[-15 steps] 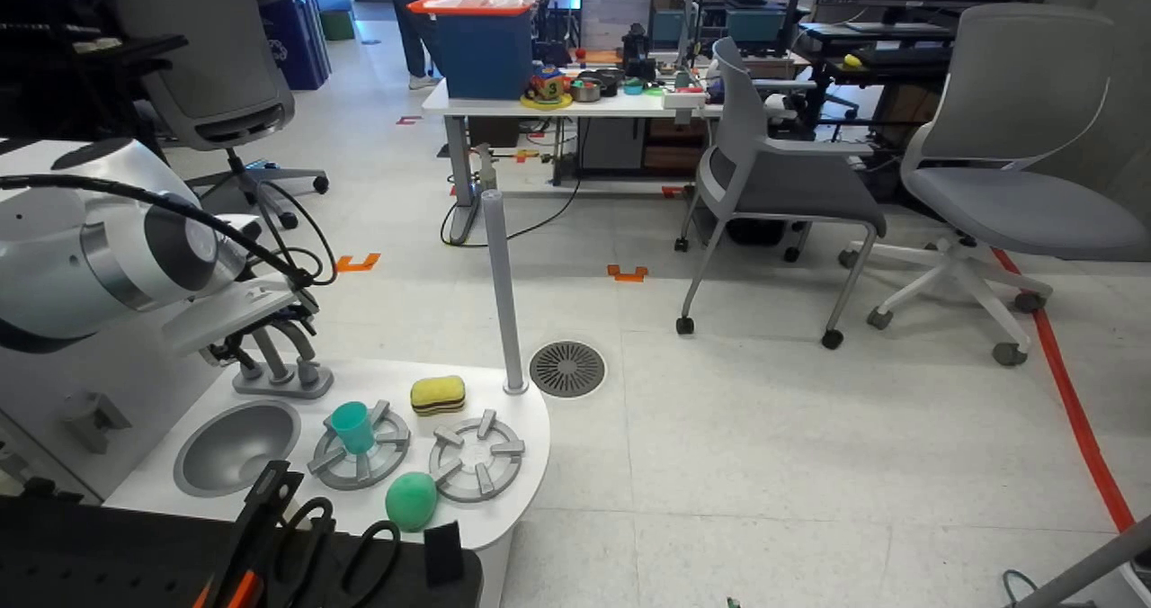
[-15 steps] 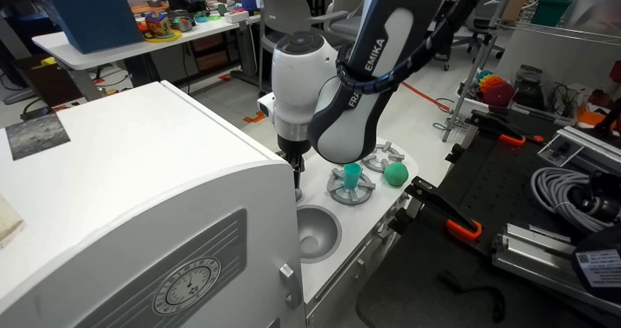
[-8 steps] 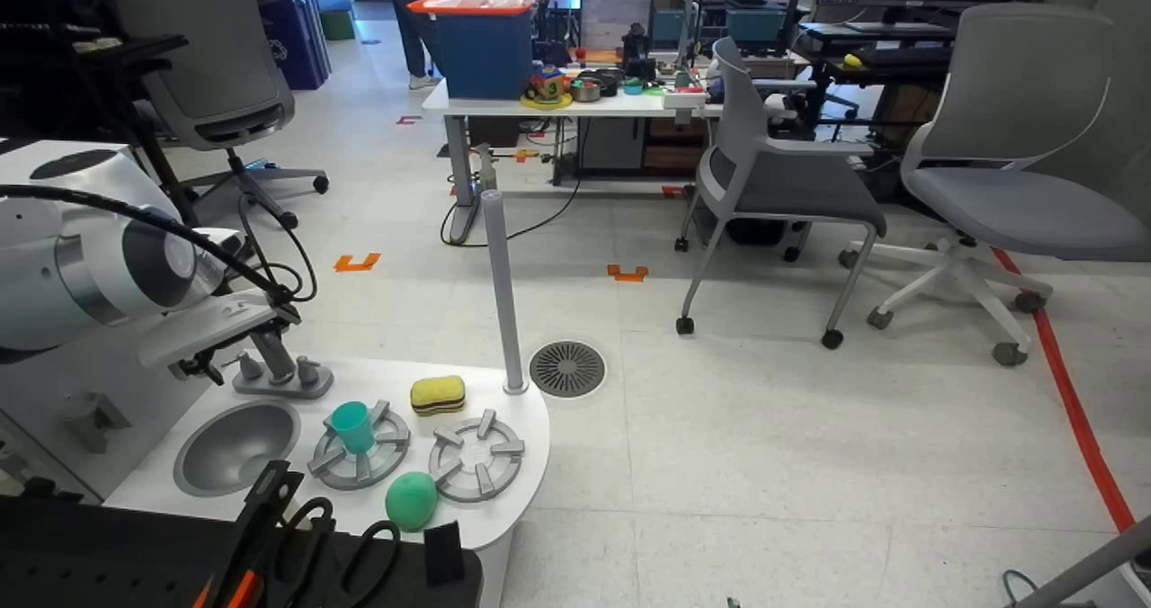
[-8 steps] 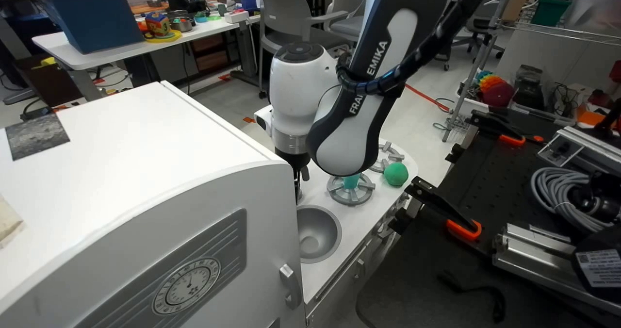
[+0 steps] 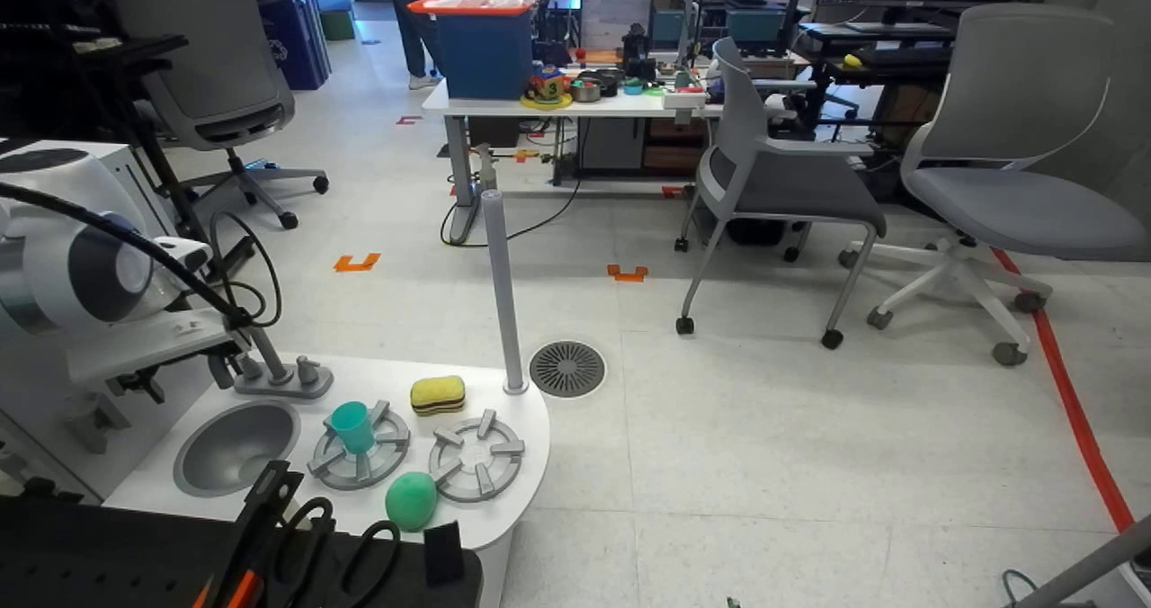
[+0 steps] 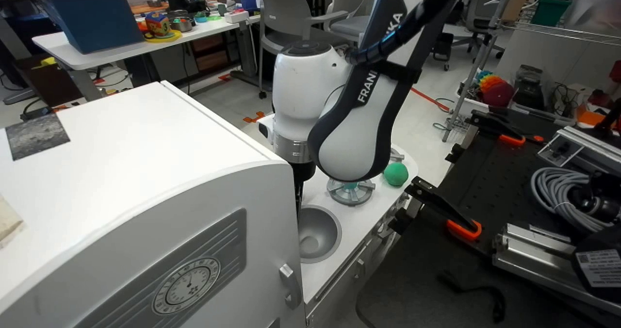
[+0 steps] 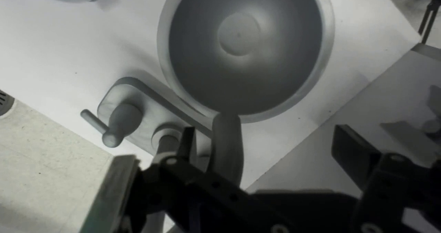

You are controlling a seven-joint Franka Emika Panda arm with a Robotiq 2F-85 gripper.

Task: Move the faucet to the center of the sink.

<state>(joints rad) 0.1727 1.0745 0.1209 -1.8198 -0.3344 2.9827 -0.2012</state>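
The grey faucet shows in the wrist view, with its curved spout [image 7: 227, 143] between my open fingers, close to the left one. The spout's end lies over the near rim of the round grey sink [image 7: 193, 71]. In an exterior view the faucet's base [image 5: 283, 385] stands on the white counter beside the sink [image 5: 238, 446]. The sink also shows partly in an exterior view [image 6: 318, 233], where the faucet is hidden behind the gripper and oven. My gripper [image 7: 265, 136] is open, its jaws wide apart. The right finger [image 7: 351, 153] is well away from the spout.
A white toy oven [image 6: 271, 211] stands close beside the sink and gripper. A teal cup [image 5: 352, 426] is on a grey burner [image 5: 396, 455]. A yellow sponge [image 5: 438, 394] and green ball [image 5: 411, 500] lie on the counter. A grey post [image 5: 501, 293] rises at its far edge.
The arm has moved left in one exterior view, toward the oven side. The spout's end showed right of its post a second ago and now shows left of it, toward the sink.
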